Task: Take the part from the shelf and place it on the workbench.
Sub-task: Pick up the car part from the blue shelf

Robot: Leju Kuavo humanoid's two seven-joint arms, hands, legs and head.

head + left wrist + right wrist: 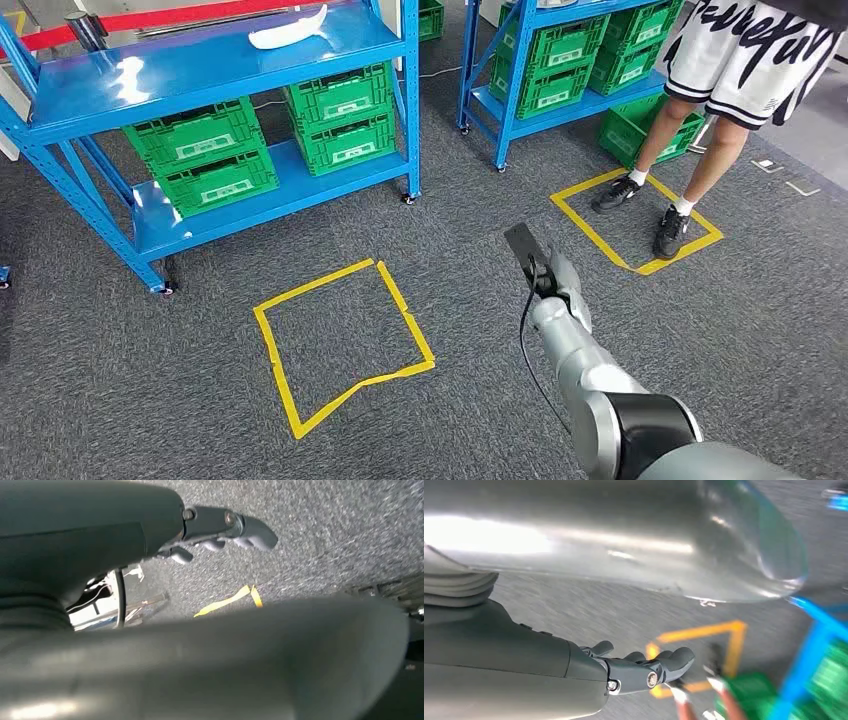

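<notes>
Here, part (288, 32): white, on blue shelf (215, 62) top, eleven o'clock.
Right hand (644, 667): fingers loosely curled, holding nothing.
Left hand (220, 530): likewise.

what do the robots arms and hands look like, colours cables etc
The right arm is silver metal with a glossy black band at one joint, and a thin black cable runs along it. The right hand and left hand are dark grey, with rounded fingertips and small silver screws at the finger pivots.
</notes>
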